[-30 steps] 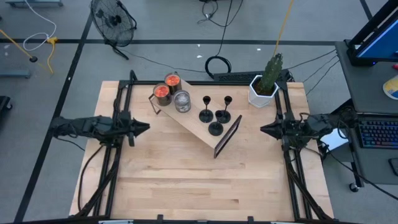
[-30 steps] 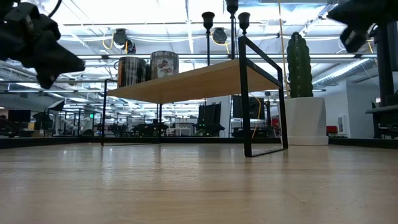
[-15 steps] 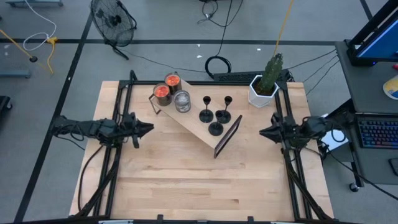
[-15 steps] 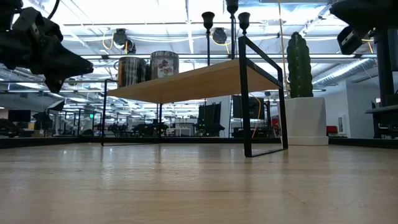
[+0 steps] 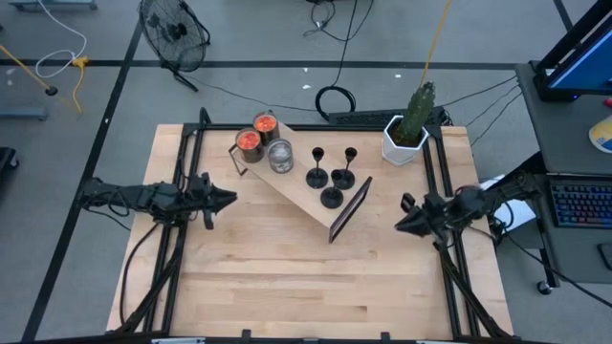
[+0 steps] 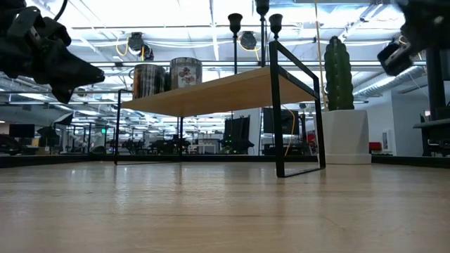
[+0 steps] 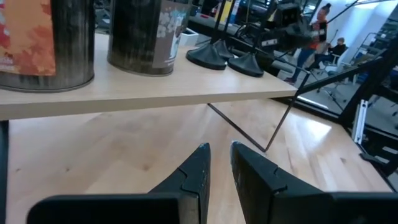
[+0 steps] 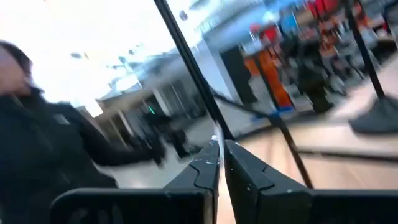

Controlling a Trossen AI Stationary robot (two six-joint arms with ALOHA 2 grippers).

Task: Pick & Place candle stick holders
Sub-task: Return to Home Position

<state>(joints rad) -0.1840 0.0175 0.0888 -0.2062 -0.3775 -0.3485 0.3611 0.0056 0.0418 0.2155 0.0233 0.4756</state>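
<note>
Three black candle stick holders (image 5: 331, 178) upright on wooden shelf (image 5: 298, 196), stems vertical, ahead of both sets of jaws. Left gripper (image 5: 228, 199) and right gripper (image 5: 402, 223) almost closed, gripping nothing, well apart from holders. Right gripper nearer, likely the one to reach.

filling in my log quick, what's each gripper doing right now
Left gripper: slightly open, holding nothing, over the left side of the table.
Right gripper: shut, holding nothing, over the right side.
</note>
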